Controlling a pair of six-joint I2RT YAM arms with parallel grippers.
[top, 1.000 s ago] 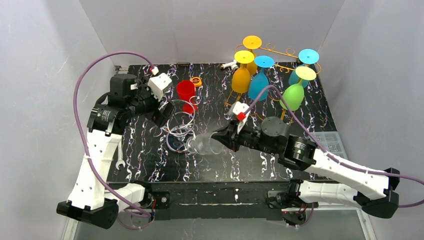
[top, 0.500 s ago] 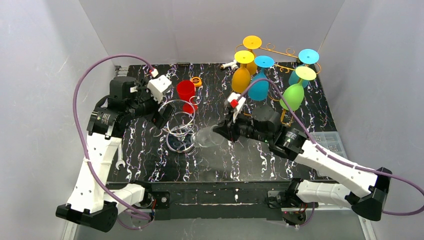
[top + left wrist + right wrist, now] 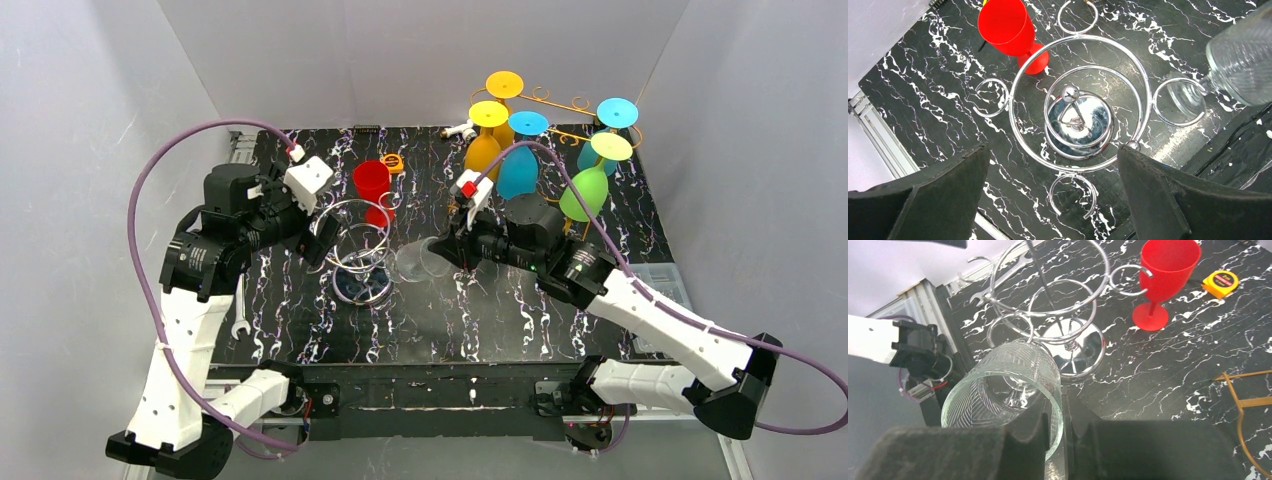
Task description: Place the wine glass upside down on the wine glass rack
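The clear wine glass (image 3: 418, 262) is held off the table on its side. Its bowl wall is pinched at the rim by the right gripper (image 3: 450, 253), one finger inside the bowl and one outside, as is shown in the right wrist view. In the top view the glass's long axis is laid roughly along the 3-to-9 o'clock line. The open mouth is turned to the claw at 3 o'clock, and the stem and foot are pointed to 9 o'clock, at the chrome wine glass rack (image 3: 360, 287) just beside it. In the left wrist view the foot is seen at the side ring (image 3: 1154, 100) nearest the glass; whether the stem is already threaded through that ring's gap cannot be told. The coming move is judged to turn on the stem being slid into this ring so that the bowl hangs mouth down. The glass is carried by the right arm, which is also the nearer one. The left gripper (image 3: 318, 238) is spread wide and empty above the rack's 9 o'clock side. Compared with a second ago, the glass has been carried from the rack's 4 o'clock side round to its 3 o'clock side, farther from the near edge, and the left arm has been drawn slightly back toward 9 o'clock.
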